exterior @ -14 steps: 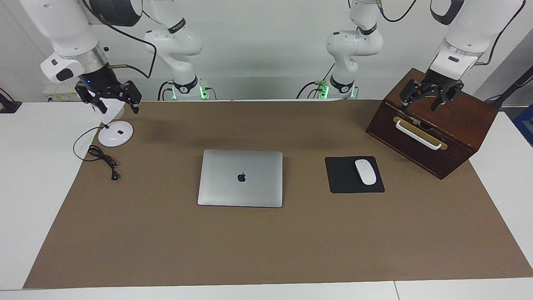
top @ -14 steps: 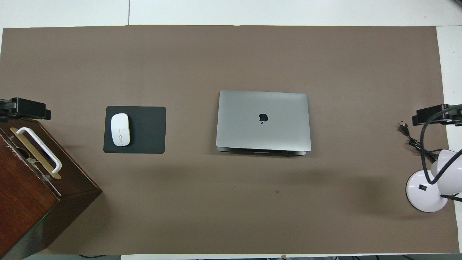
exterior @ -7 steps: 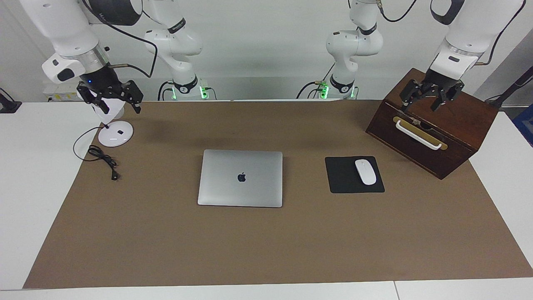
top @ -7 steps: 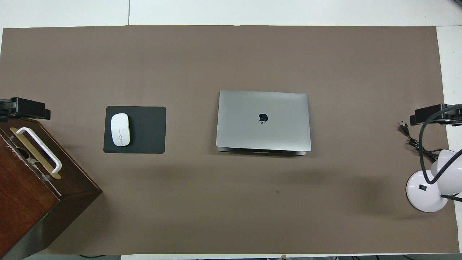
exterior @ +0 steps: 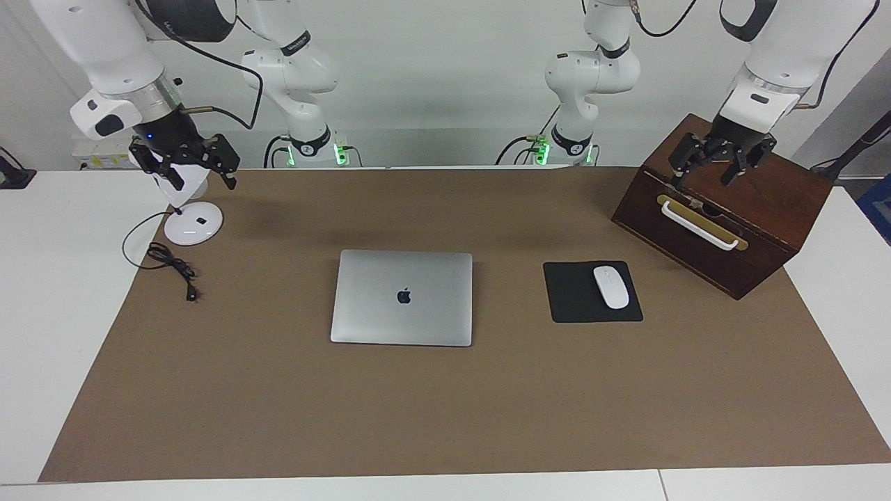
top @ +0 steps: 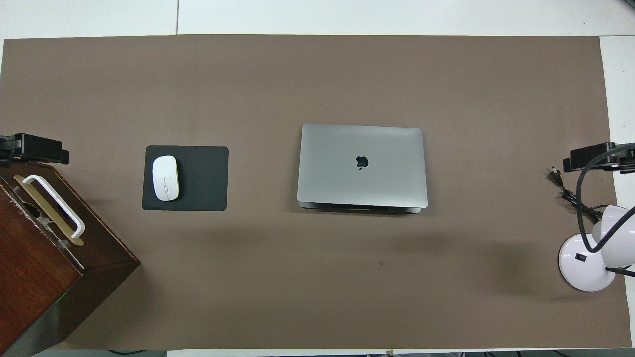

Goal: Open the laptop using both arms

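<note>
Both grippers are hanging open and empty, well apart from the laptop [exterior: 402, 297], which is lying shut in the middle of the brown mat [exterior: 278, 417]. Since a second ago the right gripper [exterior: 186, 161], over the white lamp [exterior: 192, 221], is edging slightly toward the table's middle, while the left gripper [exterior: 722, 158] is barely shifting over the wooden box [exterior: 759, 229]. Probably the approach is only beginning; the lid is untouched.

A plain white wall [exterior: 445, 83] stands at the robots' end of the white counter [exterior: 56, 292], under even light.
</note>
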Controlling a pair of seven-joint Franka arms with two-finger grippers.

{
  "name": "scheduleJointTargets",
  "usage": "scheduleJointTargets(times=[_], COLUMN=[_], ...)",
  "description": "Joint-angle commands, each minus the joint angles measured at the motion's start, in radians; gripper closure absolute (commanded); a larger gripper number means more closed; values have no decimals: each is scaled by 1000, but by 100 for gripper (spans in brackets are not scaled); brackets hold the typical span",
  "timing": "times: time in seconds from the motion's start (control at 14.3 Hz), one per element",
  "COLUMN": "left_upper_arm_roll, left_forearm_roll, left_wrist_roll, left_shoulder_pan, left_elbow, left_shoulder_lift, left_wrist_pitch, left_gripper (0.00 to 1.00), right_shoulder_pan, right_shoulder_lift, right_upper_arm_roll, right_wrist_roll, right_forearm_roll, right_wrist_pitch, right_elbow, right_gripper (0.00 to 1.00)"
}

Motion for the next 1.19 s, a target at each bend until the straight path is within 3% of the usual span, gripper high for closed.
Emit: scheduleJointTargets(times=[0.0, 0.63, 1.12], left_upper_arm_roll=[-6, -6, -6], left_forearm_roll=[11, 12, 12], left_wrist_roll=[0, 0, -4], left_shoulder_pan=[32, 36, 36], left_elbow=[-17, -17, -19], left_shoulder_lift=[-15, -15, -16], left_wrist_pitch=[18, 21, 21], left_gripper=[0, 0, 0], right_shoulder_pan=[-22, -16, -15], right_shoulder_lift=[-9, -31, -32], right_upper_arm_roll=[6, 6, 6], right_wrist_roll=[-1, 5, 40], right_forearm_roll=[20, 20, 46], right_wrist_pitch=[21, 157, 162], right_elbow=[-30, -137, -139], right_gripper=[0, 0, 0])
